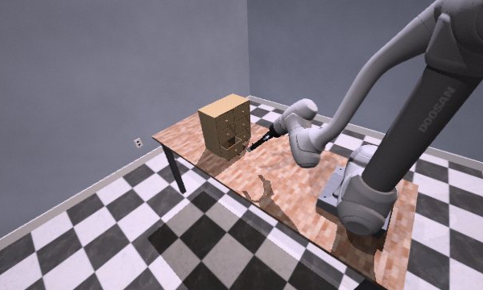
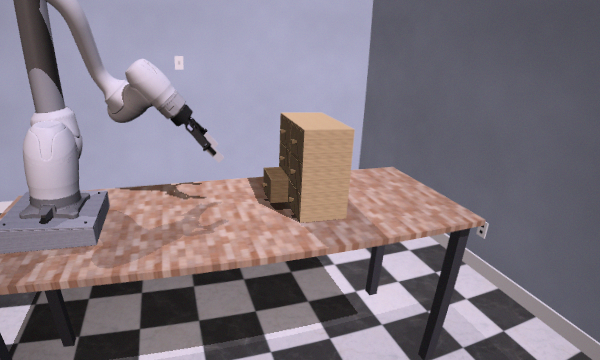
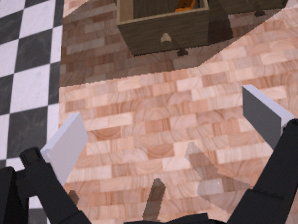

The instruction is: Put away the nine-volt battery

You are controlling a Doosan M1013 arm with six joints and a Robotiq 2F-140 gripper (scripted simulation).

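The small wooden chest (image 1: pixel 224 105) (image 2: pixel 325 172) stands upright on the table. Its bottom drawer on the left in the top view (image 1: pixel 229 154) (image 2: pixel 278 186) (image 3: pixel 172 36) stands out of the front; the other drawers look pushed in. An orange thing (image 1: pixel 230 144) (image 3: pixel 186 4) lies inside the open drawer, cut off by the wrist view's top edge; I cannot tell whether it is a battery. No battery shows on the table. My gripper (image 1: pixel 249 149) (image 2: pixel 216 150) (image 3: pixel 161 113) is open and empty, tilted toward the chest, above the table in front of the open drawer.
The robot's base (image 1: pixel 328 193) (image 2: pixel 50 235) stands on the other end of the table (image 1: pixel 241 177) (image 2: pixel 170 250). The table's long edge runs close beside the open drawer's side, with the checkered floor (image 3: pixel 30 50) beyond it. Shadows of the arm and chest lie on the wood.
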